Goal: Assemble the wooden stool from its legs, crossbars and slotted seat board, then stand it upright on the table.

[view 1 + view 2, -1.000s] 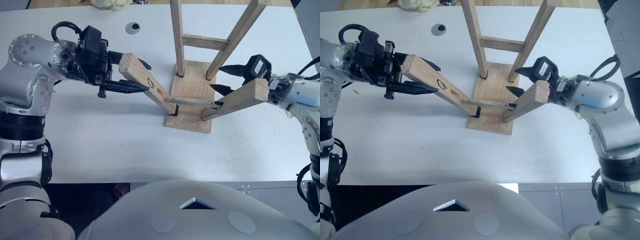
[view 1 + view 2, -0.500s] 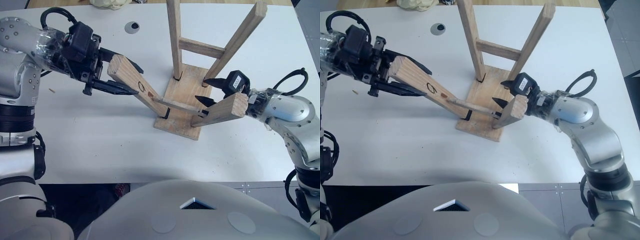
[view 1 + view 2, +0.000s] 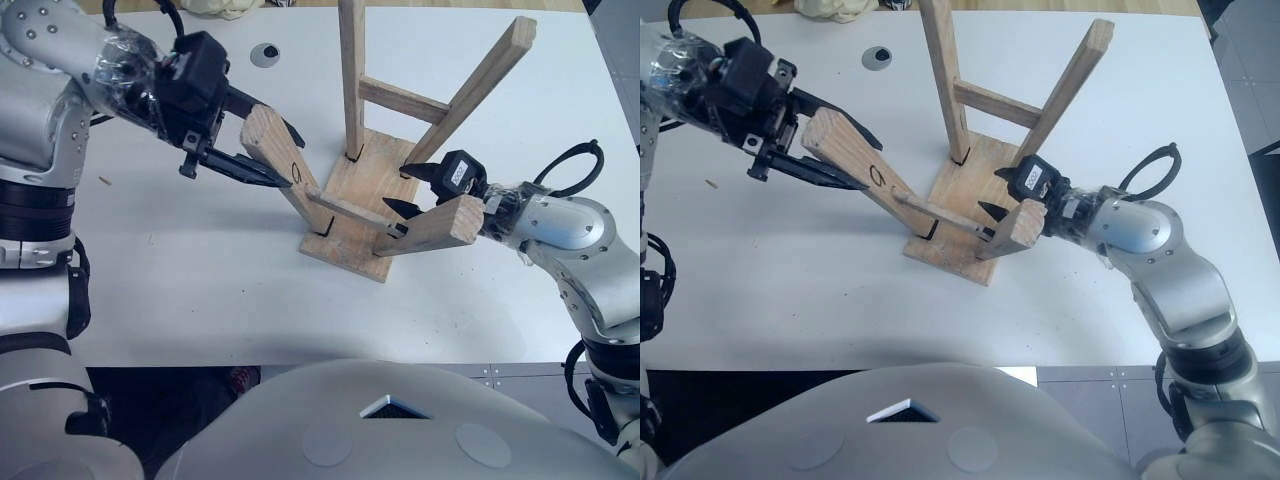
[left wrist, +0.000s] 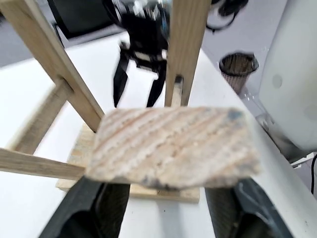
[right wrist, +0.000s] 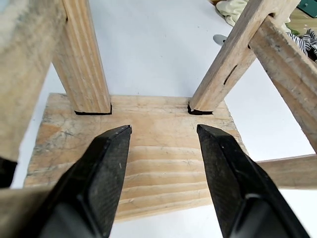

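Note:
The stool stands upside down, its seat board (image 3: 350, 255) flat on the white table and four legs pointing up. My left gripper (image 3: 295, 162) is shut on the free end of the near-left leg (image 3: 275, 150), whose end grain (image 4: 173, 146) sits between the black fingers (image 4: 94, 210). A thin crossbar (image 3: 345, 210) joins that leg to the near-right leg (image 3: 435, 225). My right gripper (image 3: 395, 187) is open just above the board (image 5: 158, 158), beside the near-right leg, nothing between its fingers (image 5: 109, 168). The far legs (image 3: 350, 70) carry a second crossbar (image 3: 400, 97).
A small grey disc (image 3: 265, 55) lies on the table behind the left arm. Crumpled cloth (image 3: 230, 8) sits at the far edge. The table's front edge (image 3: 300, 365) runs close below the stool. A wire bin (image 4: 238, 63) stands on the floor beyond the table.
The stool has slid left and turned on the table. My right gripper moved left with it, staying open. My left arm rose, still holding the near-left leg.

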`<state>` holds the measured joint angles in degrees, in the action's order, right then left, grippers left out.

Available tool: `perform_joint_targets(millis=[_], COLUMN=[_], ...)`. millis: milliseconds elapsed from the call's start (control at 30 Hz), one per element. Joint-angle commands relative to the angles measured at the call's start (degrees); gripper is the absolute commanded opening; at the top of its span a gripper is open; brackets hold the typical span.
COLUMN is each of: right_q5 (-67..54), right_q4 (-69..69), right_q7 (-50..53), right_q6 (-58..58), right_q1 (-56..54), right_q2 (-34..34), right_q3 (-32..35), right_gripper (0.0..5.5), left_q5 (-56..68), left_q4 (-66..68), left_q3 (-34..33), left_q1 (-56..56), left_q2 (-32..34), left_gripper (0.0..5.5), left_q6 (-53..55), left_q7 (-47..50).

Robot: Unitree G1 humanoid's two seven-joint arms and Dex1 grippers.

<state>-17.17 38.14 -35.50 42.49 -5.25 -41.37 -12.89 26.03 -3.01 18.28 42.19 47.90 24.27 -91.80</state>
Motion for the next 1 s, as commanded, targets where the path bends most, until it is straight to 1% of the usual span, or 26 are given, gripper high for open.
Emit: perform_joint_targets(millis=[33, 133, 200, 267, 300, 433, 500, 567, 667, 767, 867, 1000], right_q5=[0.8, 1.7, 2.2, 2.9, 3.4, 4.4, 5.1, 6.3, 7.7, 8.6, 7.5, 7.0], right_q4=[-0.6, -2.2, -3.6, -5.8, -7.0, -13.1, -16.5, -20.5, -24.4, -25.5, -25.1, -25.6], right_q7=[-1.0, -1.9, -2.3, -2.5, -2.4, 0.6, 3.6, 7.0, 11.5, 16.0, 18.5, 19.6], right_q6=[-2.5, -3.7, -4.7, -5.9, -6.5, -9.0, -10.3, -11.9, -14.3, -17.0, -18.3, -18.8], right_q1=[-2.8, -3.3, -3.2, -3.7, -4.2, -8.2, -11.0, -13.5, -15.6, -16.9, -17.5, -16.9], right_q2=[2.5, 3.0, 2.8, 2.5, 2.3, 3.7, 5.3, 6.3, 7.4, 8.7, 10.0, 10.5], right_q3=[-2.7, -3.0, -2.5, -1.4, -0.7, 4.7, 8.1, 11.2, 15.5, 19.7, 23.2, 25.8], right_gripper=[2.45, 2.45, 2.45, 2.45, 2.45, 2.45, 2.45, 2.45, 2.45, 2.45, 2.45, 1.82], left_q5=[-7.6, -8.5, -7.6, -7.3, -7.2, -4.9, -4.8, -4.5, -1.8, -0.7, 0.5, 2.1], left_q4=[-2.8, -2.8, -2.7, -1.7, -1.3, -3.2, -3.4, -3.5, -4.1, -4.4, -6.4, -7.6], left_q3=[9.8, 10.1, 8.5, 6.1, 5.0, 1.5, -0.2, -1.6, -6.6, -10.2, -11.9, -14.9], left_q1=[-2.0, -3.8, -5.0, -6.8, -7.6, -11.0, -12.1, -12.6, -13.4, -14.3, -16.0, -16.7], left_q2=[-2.1, -2.7, -3.1, -4.4, -5.2, -6.8, -8.0, -9.2, -13.0, -15.2, -16.0, -18.0], left_gripper=[2.01, 2.01, 2.01, 2.01, 2.38, 2.92, 3.28, 3.28, 3.28, 3.28, 3.28, 3.3], left_q6=[4.6, 5.8, 6.7, 7.1, 7.3, 9.3, 9.1, 8.0, 4.2, 0.6, -1.0, -2.9], left_q7=[1.9, 4.1, 6.0, 10.4, 12.6, 17.9, 21.6, 23.9, 27.6, 30.0, 30.7, 33.2])
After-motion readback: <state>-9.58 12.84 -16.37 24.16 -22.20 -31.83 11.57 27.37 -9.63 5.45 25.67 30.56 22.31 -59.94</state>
